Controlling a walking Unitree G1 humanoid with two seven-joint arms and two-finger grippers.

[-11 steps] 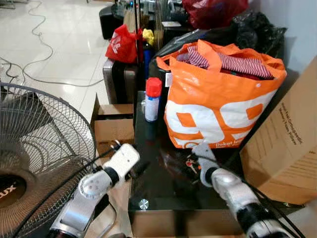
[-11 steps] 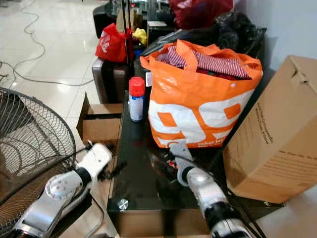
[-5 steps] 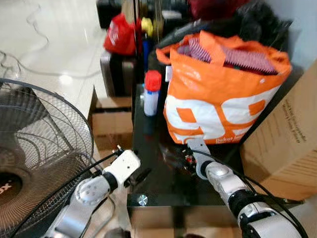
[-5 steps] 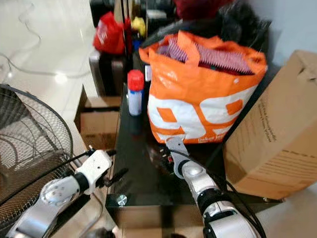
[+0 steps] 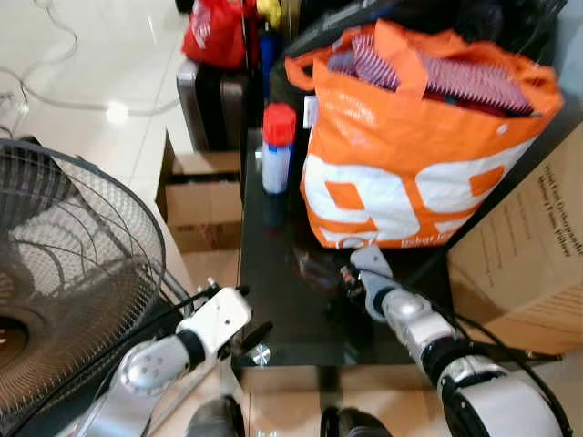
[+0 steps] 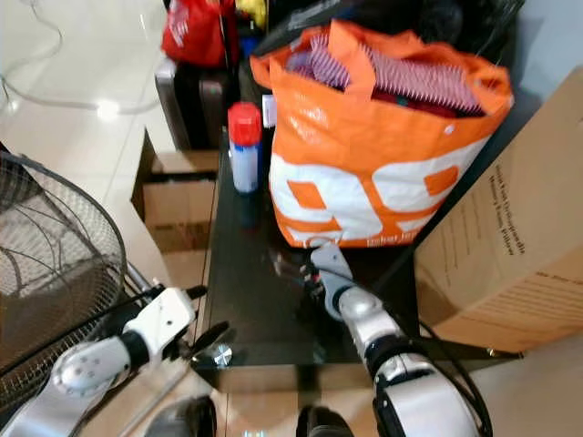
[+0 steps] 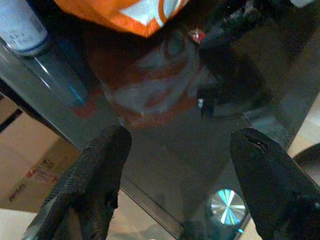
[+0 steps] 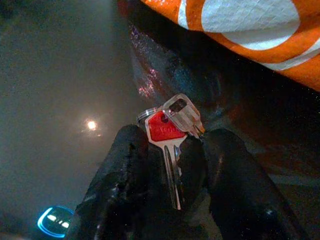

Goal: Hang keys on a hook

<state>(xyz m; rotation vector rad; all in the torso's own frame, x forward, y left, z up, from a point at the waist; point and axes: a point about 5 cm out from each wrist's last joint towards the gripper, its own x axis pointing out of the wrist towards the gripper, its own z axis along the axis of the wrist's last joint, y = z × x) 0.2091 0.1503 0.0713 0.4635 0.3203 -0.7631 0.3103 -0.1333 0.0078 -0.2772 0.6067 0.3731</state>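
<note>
A bunch of keys [image 8: 171, 125], one with a red head, lies on the black glass table [image 5: 278, 305] just in front of the orange bag [image 5: 410, 164]. My right gripper [image 8: 175, 136] is low over the glass with its two fingers closed in on the keys, the red key's blade running between them. In the left eye view the keys [image 5: 348, 289] show as a red speck at the right gripper's [image 5: 346, 280] tips. My left gripper [image 7: 175, 165] hangs open with nothing between its fingers at the table's front left corner [image 5: 250, 335].
A red-capped spray can [image 5: 278, 150] stands at the table's back left. A big cardboard box [image 5: 528, 246] leans on the right. A floor fan [image 5: 64, 273] fills the left side, with an open carton [image 5: 205, 196] and a suitcase [image 5: 214, 100] beyond it.
The camera has tilted down and come closer. My right gripper stays at the keys by the bag. My left gripper has dropped lower, toward the table's front corner.
</note>
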